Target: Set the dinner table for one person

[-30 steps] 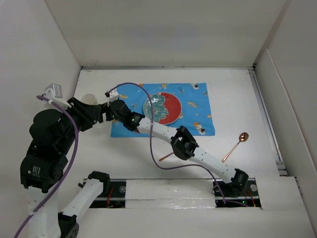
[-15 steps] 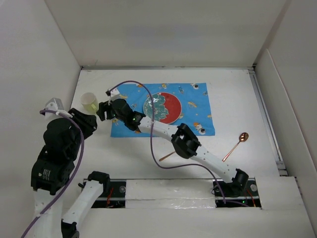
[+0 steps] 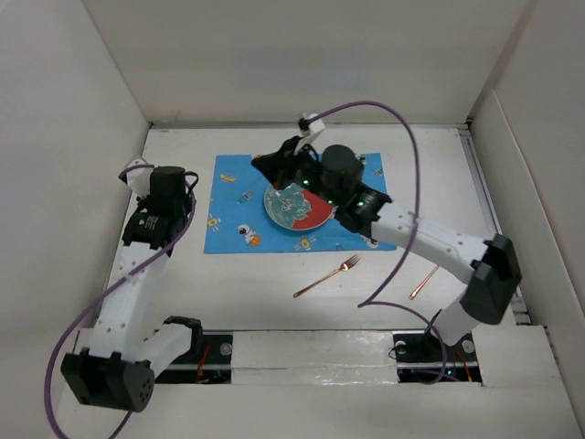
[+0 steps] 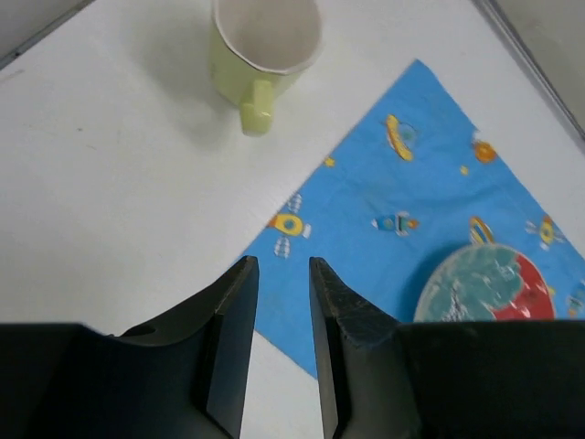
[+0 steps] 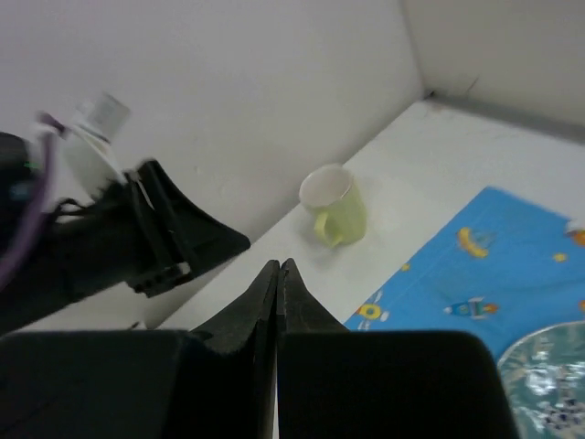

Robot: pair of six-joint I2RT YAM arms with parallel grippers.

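Now, top cam: dinner table (image 3: 439, 183) is the wide white surface filling the enclosure floor, both arms reaching over it. Blue cartoon mat (image 3: 233, 197) lies flat on table, centre-far. Plate (image 3: 294, 210) w/ red + teal pattern sits on mat, partly covered by R arm. Copper fork (image 3: 326, 276) lies on bare table just near of mat's near edge, tines pointing far-right. Copper handle (image 3: 423, 283) of another utensil lies on table further right, apart from fork; its head is hidden under R arm, type can't tell.

L wrist cam: left gripper (image 4: 283, 265) w/ fingers slightly apart, narrow gap, nothing btwn them; mat corner shows through gap. Pale green mug (image 4: 265, 50) is upright on bare table ahead of fingers, off the mat, near its corner, white inside, handle facing cam. Mug not touching gripper.

R wrist cam: right gripper (image 5: 278, 267) w/ fingers pressed together, no gap, holding nothing. It's raised above table, aimed toward mug, w/ left gripper's dark fingers visible to mug's side. Mat + plate rim in lower right of this view.

Mug itself not seen from top cam; L wrist covers that spot.
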